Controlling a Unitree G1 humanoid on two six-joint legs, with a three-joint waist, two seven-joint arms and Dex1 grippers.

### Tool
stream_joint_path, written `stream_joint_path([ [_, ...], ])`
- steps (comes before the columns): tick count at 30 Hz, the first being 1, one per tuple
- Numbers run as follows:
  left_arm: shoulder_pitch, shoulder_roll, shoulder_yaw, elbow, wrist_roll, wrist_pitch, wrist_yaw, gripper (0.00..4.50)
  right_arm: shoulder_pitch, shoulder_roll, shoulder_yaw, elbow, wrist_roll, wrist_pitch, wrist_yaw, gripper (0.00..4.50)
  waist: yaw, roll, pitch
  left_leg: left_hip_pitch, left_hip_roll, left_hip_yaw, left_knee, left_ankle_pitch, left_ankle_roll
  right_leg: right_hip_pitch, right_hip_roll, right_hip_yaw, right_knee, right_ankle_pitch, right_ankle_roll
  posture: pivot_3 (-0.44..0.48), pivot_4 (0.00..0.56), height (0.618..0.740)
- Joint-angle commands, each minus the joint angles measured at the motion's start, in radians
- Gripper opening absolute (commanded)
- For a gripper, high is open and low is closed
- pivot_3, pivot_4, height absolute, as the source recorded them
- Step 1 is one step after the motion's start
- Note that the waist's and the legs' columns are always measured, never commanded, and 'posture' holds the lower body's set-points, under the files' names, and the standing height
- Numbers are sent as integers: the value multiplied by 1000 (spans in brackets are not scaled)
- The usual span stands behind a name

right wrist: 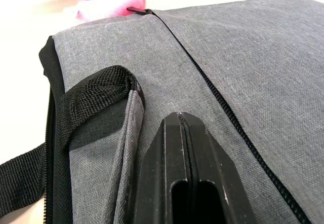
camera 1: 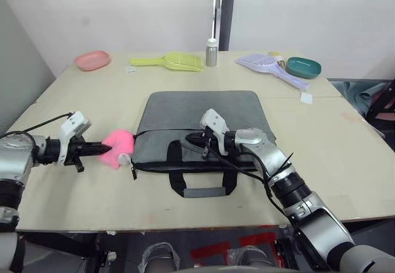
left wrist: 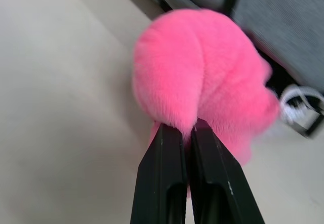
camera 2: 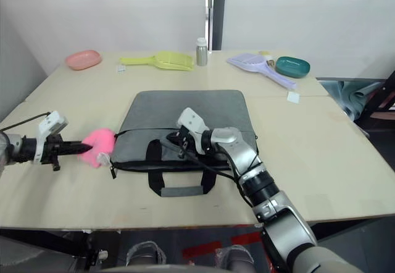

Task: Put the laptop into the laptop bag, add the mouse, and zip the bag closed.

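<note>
meanwhile, a pull on the fluffy charm could drag the bag instead of closing it

a grey laptop bag (camera 1: pixel 200 128) lies flat in the middle of a pale worktop (camera 1: pixel 345 155), its black handles (camera 1: pixel 203 180) towards the robot. the laptop and the mouse are not on the open worktop, so they are probably inside the bag already, though that cannot be confirmed.

the left tool (camera 1: pixel 99 150) reaches in from the robot's left, its two black fingers (left wrist: pixel 167 178) pressed nearly together on a tuft of the pink fluffy ball charm (camera 1: pixel 117 148), which sits just beside the bag's left corner. the right tool (camera 1: pixel 190 141) rests on the grey fabric near the front edge, beside a handle, with its fingers closed together and holding nothing.

risks from here, as a judgement: the grip is on soft fur, not on a firm zipper pull, so the fur may slide out of the fingers under load. if the right tool presses too lightly, the whole bag may skid left across the worktop instead of the zipper running. the zipper could also snag at the rounded corner.

along the far edge stand a pink dish (camera 1: pixel 92 60), a yellow scoop (camera 1: pixel 176 62), a small bottle (camera 1: pixel 212 52), a lilac scoop (camera 1: pixel 265 64) and a teal dish (camera 1: pixel 303 67), well apart from the work.
</note>
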Motion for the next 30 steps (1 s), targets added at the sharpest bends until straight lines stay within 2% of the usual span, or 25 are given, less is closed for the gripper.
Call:
stream_joint_path([
  [1, 120, 101, 15, -166, -79, 185, -101, 33, -7, 3, 1, 25, -11, -14, -9, 0, -3, 0, 0, 0, 0, 0, -2, 0, 0, 0, 0, 0, -1, 0, 0, 0, 150, 740],
  [5, 216, 150, 57, -261, -130, 288, -95, 33, -13, 10, -2, 33, -13, -18, -10, 0, 2, 0, 0, 1, 0, 0, -5, 0, 0, -1, 0, 0, -1, -1, -1, 0, 150, 740],
  [10, 310, 137, 104, -381, -185, 348, -69, 33, -26, 22, -5, 60, -16, -30, -13, 0, -1, 0, 0, 3, 0, 0, -4, 0, -1, 0, 0, 0, 0, 0, -1, 0, 150, 740],
  [15, 388, 155, 157, -412, -230, 413, -67, 1597, -37, 23, -11, 77, -17, -39, -10, 0, -9, 0, 0, 2, 1, 0, -5, 0, -1, 0, 1, 0, -1, 0, -1, 0, 150, 740],
  [16, 425, 179, 169, -424, -233, 422, -88, 2063, -39, 22, -11, 80, -17, -42, -8, 0, -9, 0, 0, 2, 1, 0, -5, 0, -1, 0, 1, 0, -1, 0, -1, 0, 150, 740],
  [20, 569, 268, 203, -488, -258, 428, -193, 3457, -46, 21, -15, 94, -17, -51, -6, 0, -6, -1, 0, 2, 1, 0, -5, 0, -1, 0, 1, 0, -1, 0, -1, 0, 150, 740],
  [21, 631, 308, 213, -519, -277, 416, -222, 3728, -49, 21, -16, 99, -18, -54, -6, 0, -6, -1, 1, 2, 1, 0, -5, 0, -1, 0, 1, 0, -1, 0, -1, 0, 150, 740],
  [23, 711, 363, 231, -554, -304, 381, -245, 3728, -52, 22, -16, 105, -18, -57, -7, 0, -5, -1, 1, 2, 1, 0, -5, 0, -1, 0, 1, 0, -1, 0, -1, 0, 150, 740],
  [25, 655, 384, 211, -507, -285, 319, -245, 3728, -53, 20, -17, 105, -17, -59, -7, 0, 1, -1, 1, 3, 1, 0, -5, 0, -1, 0, 1, 0, -1, -1, -1, 0, 150, 740],
  [28, 412, 375, 99, -359, -211, 198, -235, 3728, -49, 16, -18, 105, -18, -62, -5, 0, 10, 0, 2, 4, 2, 0, -6, 0, -1, 0, 2, -1, 1, 0, -1, 0, 150, 740],
  [30, 295, 376, 12, -285, -174, 122, -244, 3728, -48, 15, -18, 104, -19, -61, -5, 0, 8, 0, 2, 5, 2, 0, -6, 1, -1, 1, 2, 1, 2, 0, -2, 0, 150, 740],
])
